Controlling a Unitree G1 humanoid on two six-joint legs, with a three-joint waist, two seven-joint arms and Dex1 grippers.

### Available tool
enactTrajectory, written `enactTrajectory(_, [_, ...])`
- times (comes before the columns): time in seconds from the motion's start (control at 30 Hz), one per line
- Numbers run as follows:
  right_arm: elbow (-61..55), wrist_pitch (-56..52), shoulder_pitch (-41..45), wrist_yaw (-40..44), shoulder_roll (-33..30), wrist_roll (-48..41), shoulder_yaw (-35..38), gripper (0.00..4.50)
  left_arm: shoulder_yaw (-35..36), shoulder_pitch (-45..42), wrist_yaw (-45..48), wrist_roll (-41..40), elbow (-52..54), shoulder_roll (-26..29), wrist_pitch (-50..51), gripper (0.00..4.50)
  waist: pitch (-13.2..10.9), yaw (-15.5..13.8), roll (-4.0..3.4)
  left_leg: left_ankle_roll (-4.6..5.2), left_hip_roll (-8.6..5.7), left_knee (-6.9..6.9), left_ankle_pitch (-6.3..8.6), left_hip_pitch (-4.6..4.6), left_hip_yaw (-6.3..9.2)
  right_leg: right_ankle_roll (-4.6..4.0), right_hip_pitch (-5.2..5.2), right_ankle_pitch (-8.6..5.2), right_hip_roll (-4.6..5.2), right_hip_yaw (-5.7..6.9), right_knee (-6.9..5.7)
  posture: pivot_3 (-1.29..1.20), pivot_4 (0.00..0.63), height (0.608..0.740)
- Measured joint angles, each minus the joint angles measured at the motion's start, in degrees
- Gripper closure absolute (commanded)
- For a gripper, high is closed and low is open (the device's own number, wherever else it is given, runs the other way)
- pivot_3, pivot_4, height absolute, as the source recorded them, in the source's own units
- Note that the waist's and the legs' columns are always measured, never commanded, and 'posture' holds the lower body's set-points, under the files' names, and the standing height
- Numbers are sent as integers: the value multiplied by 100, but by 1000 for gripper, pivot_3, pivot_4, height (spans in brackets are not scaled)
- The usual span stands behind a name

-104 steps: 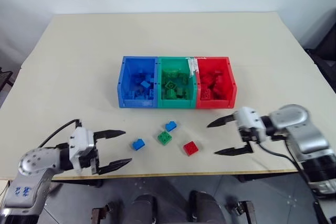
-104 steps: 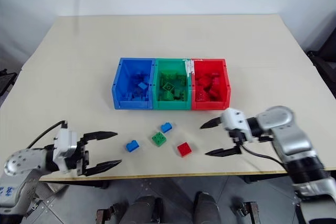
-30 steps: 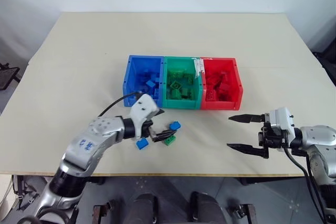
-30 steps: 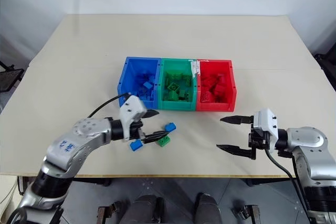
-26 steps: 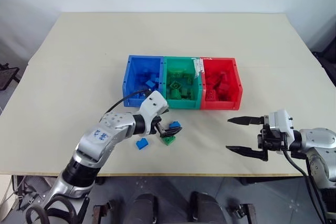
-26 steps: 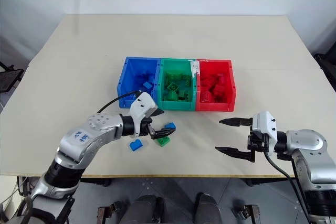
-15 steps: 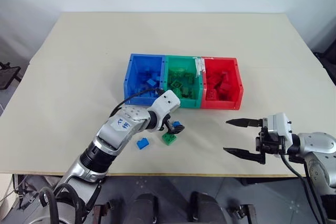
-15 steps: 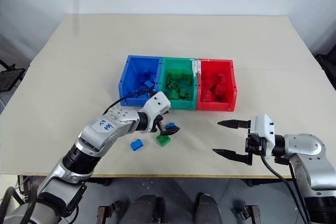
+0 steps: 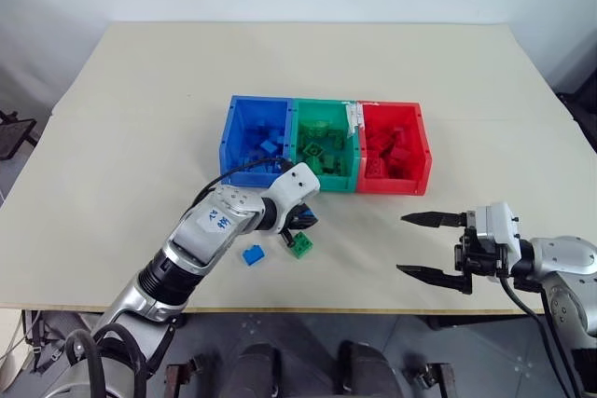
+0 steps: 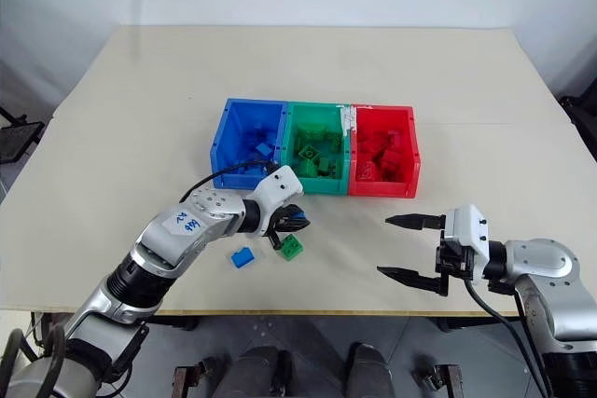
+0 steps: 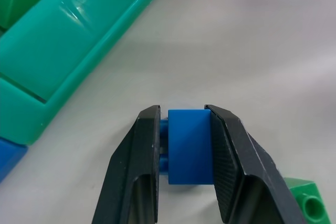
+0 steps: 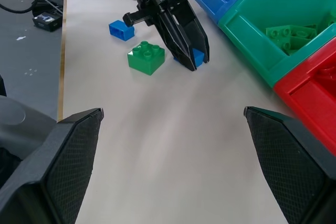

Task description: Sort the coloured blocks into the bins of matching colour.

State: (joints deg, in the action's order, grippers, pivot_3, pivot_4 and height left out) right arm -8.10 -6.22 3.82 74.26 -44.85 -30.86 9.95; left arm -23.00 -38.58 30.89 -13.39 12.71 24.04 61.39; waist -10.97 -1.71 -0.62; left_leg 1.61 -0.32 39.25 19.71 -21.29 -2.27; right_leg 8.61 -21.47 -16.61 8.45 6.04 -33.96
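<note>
1. Handwritten blue marks are showing on a white patch of the left forearm, too small to read. A strip of white tape is sitting on the wall between the green and red bins, with no writing that can be made out.
2. Three joined open-top plastic bins are standing in a row mid-table: a blue plastic bin [image 9: 256, 142], a green plastic bin [image 9: 324, 144] and a red plastic bin [image 9: 393, 147]. Each is holding several bricks of its own colour, too jumbled to count.
3. Three studded bricks are lying outside the bins, in front of them: a small blue studded brick [image 11: 188, 146] in the left gripper, a second loose blue studded brick [image 9: 252, 254] nearer the table's front edge, and a green square studded brick [image 9: 300, 245] just beside the gripper.
4. The left gripper [image 11: 185, 174] is clamping its two black fingers on the sides of the first blue brick, close to the table, just before the green bin's front wall.
5. The right gripper [image 9: 429, 246] is hovering well to the right of the loose bricks, its fingers standing wide apart with nothing between them.
6. The left wrist view is showing the grip itself; the right wrist view is showing all three loose bricks together.
</note>
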Motion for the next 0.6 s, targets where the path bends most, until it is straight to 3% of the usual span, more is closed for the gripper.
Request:
enactTrajectory(0.13, [179, 68, 82, -21, 11, 10, 0, 0, 379, 198, 118, -152, 5, -75, -371, 3577, 0, 5, 0, 0, 1, 0, 0, 0, 0, 0, -1, 0, 0, 0, 0, 0, 150, 740])
enactTrajectory(0.33, [250, 190, 112, -136, 104, 22, 0, 0, 1544, 665, 561, -721, 334, -68, -1330, 3577, 0, 19, 0, 0, 3, 0, 0, 0, 0, 0, -1, 0, 1, 1, 1, 0, 150, 740])
enactTrajectory(0.6, [136, 242, 117, -929, 783, -207, 352, 0, 2970, 1253, 486, -1033, 390, -29, -2591, 3577, 0, 15, 0, 0, 2, 2, 0, 0, 2, 0, -1, 0, 1, 2, -3, 0, 150, 740])
